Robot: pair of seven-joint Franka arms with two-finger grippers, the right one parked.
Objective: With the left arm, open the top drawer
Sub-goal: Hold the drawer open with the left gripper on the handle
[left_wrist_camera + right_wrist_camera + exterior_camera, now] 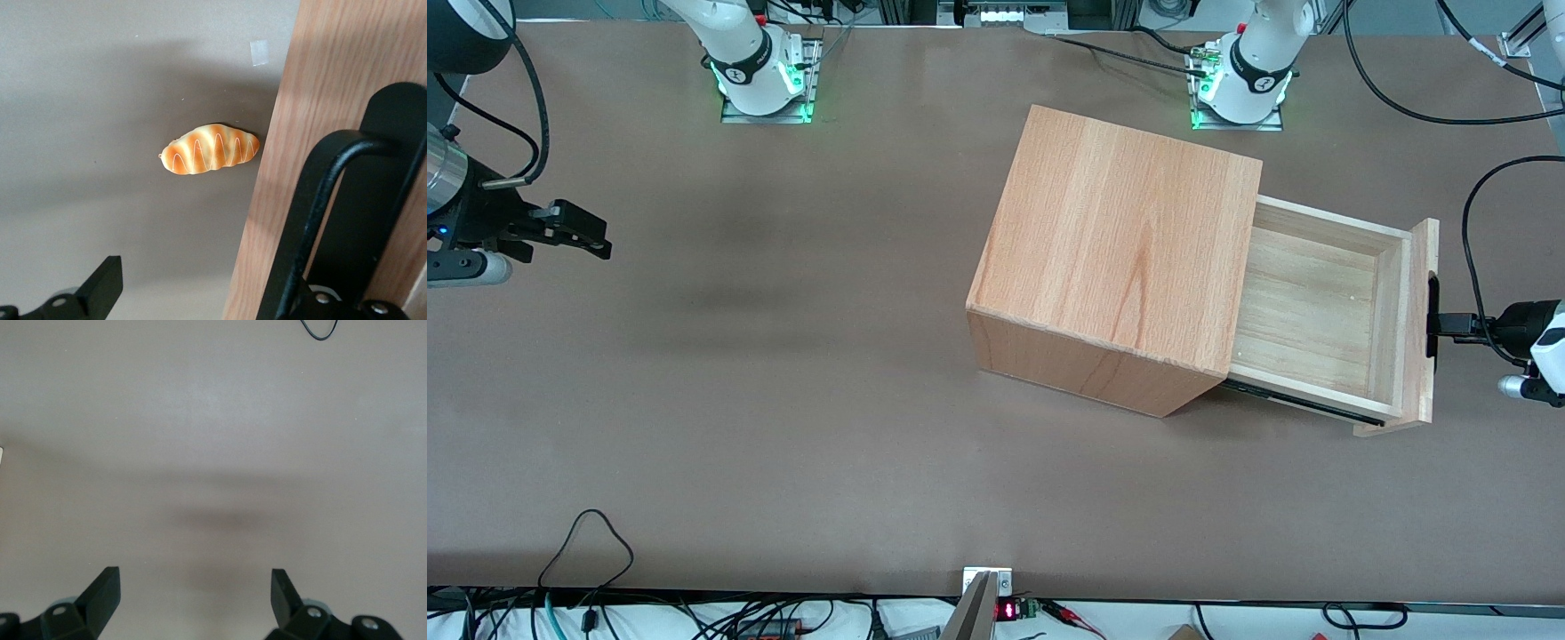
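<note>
The top drawer [1316, 311] stands pulled well out of the wooden cabinet [1120, 267], toward the working arm's end of the table, and its pale plank floor is bare. Its flat front panel [1421, 329] carries a long black bar handle [1432, 316]. My left gripper [1449, 324] is right at that handle, in front of the drawer, at about the handle's middle height. In the left wrist view the front panel [320, 100] and the handle [313, 200] are very close. The gripper [197, 270] is open: one black finger [100, 287] stands wide to the side, and the other blends into the handle.
A small striped bread roll toy [210, 149] lies on the brown table beside the drawer's front panel, with a bit of white tape [258, 52] near it. Cables run along the table edge nearest the front camera [587, 551].
</note>
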